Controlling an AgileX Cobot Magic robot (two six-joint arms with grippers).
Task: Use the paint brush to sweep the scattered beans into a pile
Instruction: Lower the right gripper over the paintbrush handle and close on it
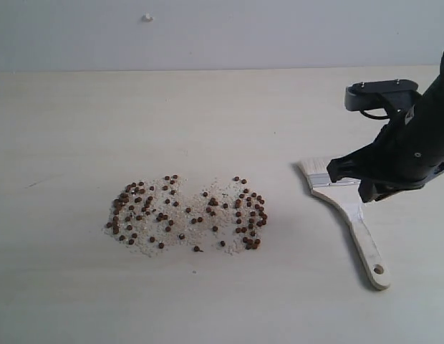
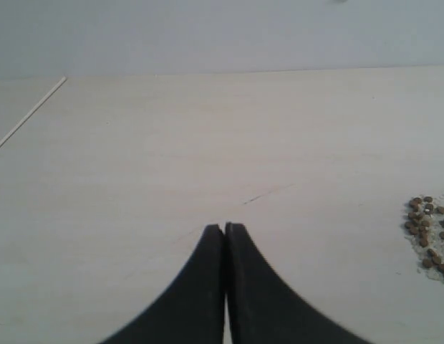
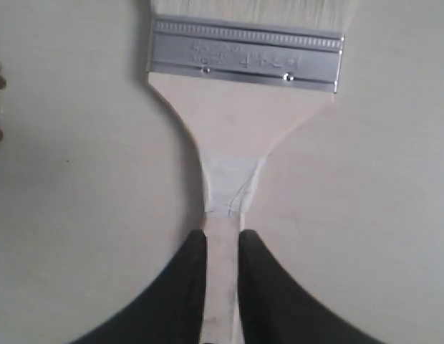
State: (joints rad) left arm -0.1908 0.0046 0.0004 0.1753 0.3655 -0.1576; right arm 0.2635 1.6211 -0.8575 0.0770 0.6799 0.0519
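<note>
- Dozens of beans lie scattered with pale grit in two loose patches on the surface.
- The brush lies flat to their right, well apart from them, with its bristles toward the far side and the holed handle end nearer.
- The right fingers hang slightly open over the narrow handle.
- The left fingers are pressed together, holding nothing, with the beans' edge off to one side.

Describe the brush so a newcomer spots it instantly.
In the exterior view, on the pale table, look right of the beans, under the right gripper. The brush lies there: the only long thing, with wooden handle, silver ferrule, white bristles.
</note>
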